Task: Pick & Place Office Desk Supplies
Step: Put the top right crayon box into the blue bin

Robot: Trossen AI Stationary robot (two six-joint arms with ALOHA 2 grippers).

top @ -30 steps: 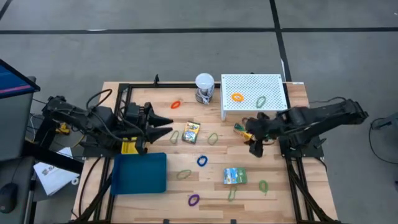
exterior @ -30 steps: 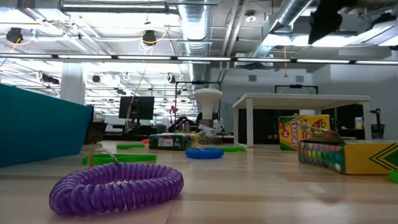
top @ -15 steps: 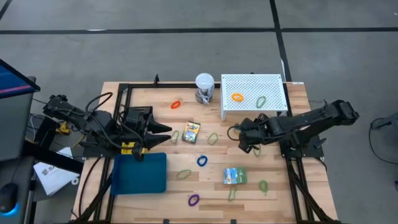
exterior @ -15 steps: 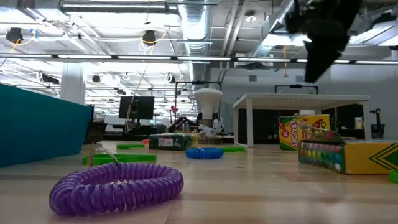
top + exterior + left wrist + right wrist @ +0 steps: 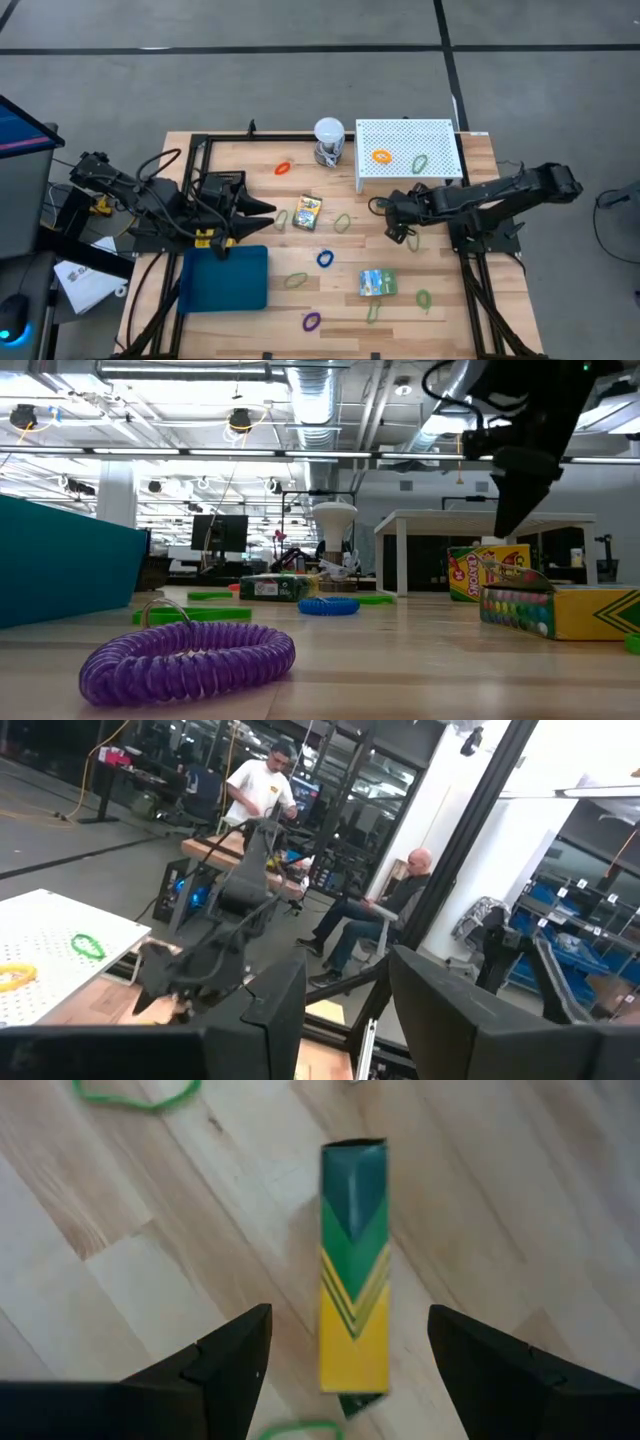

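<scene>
The right gripper [image 5: 345, 1355] hovers with jaws spread wide over a green-and-yellow box [image 5: 354, 1295] standing on edge on the table [image 5: 440, 300], seemingly lined up to grasp it, while the left gripper [image 5: 268, 207], fingers parted, waits beside the blue tray [image 5: 225, 278].

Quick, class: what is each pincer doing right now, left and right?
Left pincer: open, holding nothing, raised beside the blue tray.
Right pincer: open, empty, poised over the green-and-yellow box on the table.

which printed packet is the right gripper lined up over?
The narrow green-yellow box, between the open right gripper fingers. The other two packets lie farther toward table centre.
</scene>
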